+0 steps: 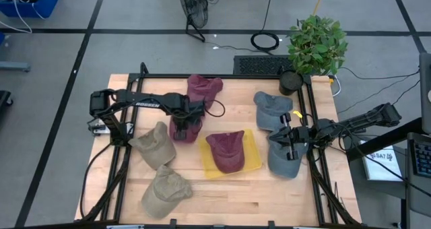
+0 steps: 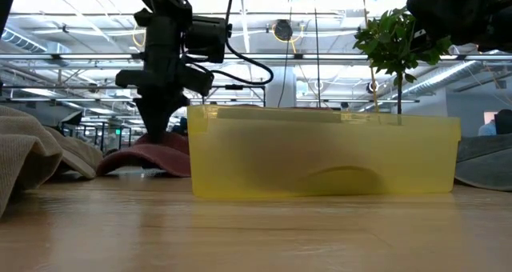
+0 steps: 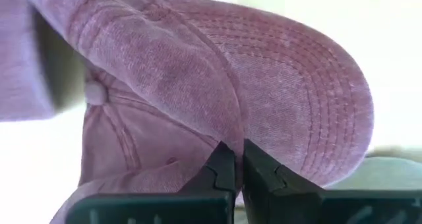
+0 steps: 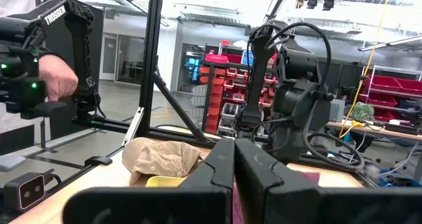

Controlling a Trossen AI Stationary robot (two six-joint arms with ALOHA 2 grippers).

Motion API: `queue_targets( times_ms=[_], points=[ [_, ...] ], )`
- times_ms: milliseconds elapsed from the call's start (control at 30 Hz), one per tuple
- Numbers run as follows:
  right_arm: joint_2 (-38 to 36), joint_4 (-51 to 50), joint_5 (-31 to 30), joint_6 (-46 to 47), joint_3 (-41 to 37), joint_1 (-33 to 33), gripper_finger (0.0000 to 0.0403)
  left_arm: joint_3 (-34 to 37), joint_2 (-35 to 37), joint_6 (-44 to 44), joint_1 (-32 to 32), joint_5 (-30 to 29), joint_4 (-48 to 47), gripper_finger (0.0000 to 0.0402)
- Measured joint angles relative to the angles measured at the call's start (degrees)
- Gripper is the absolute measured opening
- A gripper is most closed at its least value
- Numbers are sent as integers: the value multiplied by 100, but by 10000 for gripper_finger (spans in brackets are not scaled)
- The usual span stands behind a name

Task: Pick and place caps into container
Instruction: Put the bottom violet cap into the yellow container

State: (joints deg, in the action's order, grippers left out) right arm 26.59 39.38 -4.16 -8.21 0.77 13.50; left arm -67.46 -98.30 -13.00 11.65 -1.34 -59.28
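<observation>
My left gripper (image 1: pixel 189 118) points down onto a maroon cap (image 1: pixel 186 126) left of the yellow tray (image 1: pixel 254 160) and is shut on it. A second maroon cap (image 1: pixel 204 89) lies behind it, and a third (image 1: pixel 225 151) rests in the tray. Two khaki caps (image 1: pixel 153 145) (image 1: pixel 165 190) lie near the table's left front. Two grey-blue caps (image 1: pixel 272 110) (image 1: pixel 283 159) lie right of the tray. My right gripper (image 1: pixel 292 139) hovers shut above the nearer grey-blue cap and holds nothing. My left gripper (image 3: pixel 235 159) pinches the maroon cap between its two fingers at a raised fold (image 3: pixel 227 128) where the crown meets the brim. The fingers come from above, pointing down (image 2: pixel 156 128). In the low view the cap (image 2: pixel 148 158) lies on the table.
A potted plant (image 1: pixel 315 46) in a black pot (image 1: pixel 291 83) stands at the table's far right corner. A black frame (image 1: pixel 222 77) runs around the table. A person's hand (image 4: pixel 60 79) shows beyond the table in the right wrist view. Bare wood lies along the near edge.
</observation>
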Motion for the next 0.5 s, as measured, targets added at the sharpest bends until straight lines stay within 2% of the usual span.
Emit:
queue_targets(
  times_ms=[167, 500],
  points=[
    [0, 0, 0, -3, -1, 0, 0, -430, -2, 104, -131, -232, -535, 8],
    [-2, -3, 0, -42, -1, 0, 0, -1765, 136, 630, -399, -380, -1774, 7]
  ],
)
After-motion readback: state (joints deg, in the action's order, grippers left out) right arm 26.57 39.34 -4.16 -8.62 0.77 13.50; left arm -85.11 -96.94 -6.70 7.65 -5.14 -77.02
